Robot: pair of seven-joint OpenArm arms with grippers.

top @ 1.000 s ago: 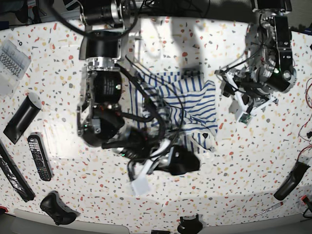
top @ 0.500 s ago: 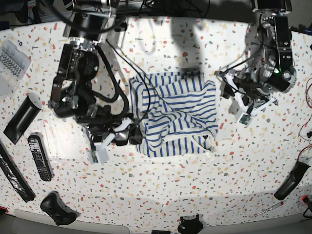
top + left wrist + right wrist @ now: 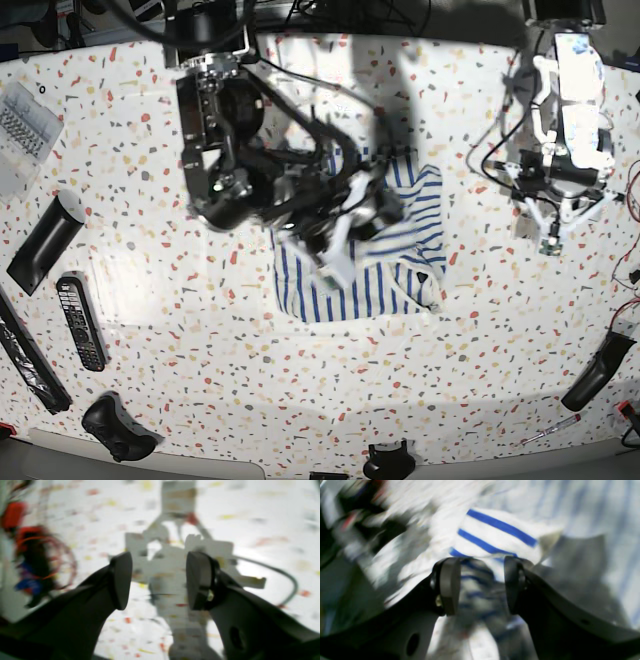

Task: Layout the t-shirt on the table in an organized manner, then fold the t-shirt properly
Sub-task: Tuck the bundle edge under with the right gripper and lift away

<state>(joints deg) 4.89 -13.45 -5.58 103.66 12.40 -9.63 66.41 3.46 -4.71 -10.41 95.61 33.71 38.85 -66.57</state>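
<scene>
Counting from the overhead view: one t-shirt point(image 3: 385, 265), two arms, two remote-like items at the table's left edge.

T-shirt: white with blue stripes, lying bunched near the middle of the table point(image 3: 300, 400), slightly toward the far side. It is not spread flat; folds overlap and the outline is irregular. Its lower edge shows vertical stripes, its right part horizontal ones.

Right gripper point(image 3: 480, 586): sits over the shirt's upper left part. Wrist view shows its two dark fingers point(image 3: 448, 585) standing apart with striped cloth lying in the gap and a raised fold of cloth just beyond the tips. The view is motion-blurred; I cannot tell whether the pads press the fabric or only straddle it.

Left gripper point(image 3: 158, 580): off to the shirt's side, well apart from it, over bare speckled table. Its two fingers point(image 3: 121, 580) are about half open with nothing between them. Below it, blurred, the gripper's own grey shadow and one thin curved line of shadow.

Other items, one each: a clear plastic box point(image 3: 25, 125) at the far left, a black bar-shaped device point(image 3: 45, 243), a black remote control point(image 3: 80, 322), a long black strip point(image 3: 30, 365) at the left edge, a black game controller point(image 3: 115, 428) at the near left, and a black handle-shaped object point(image 3: 597, 372) at the near right.
</scene>
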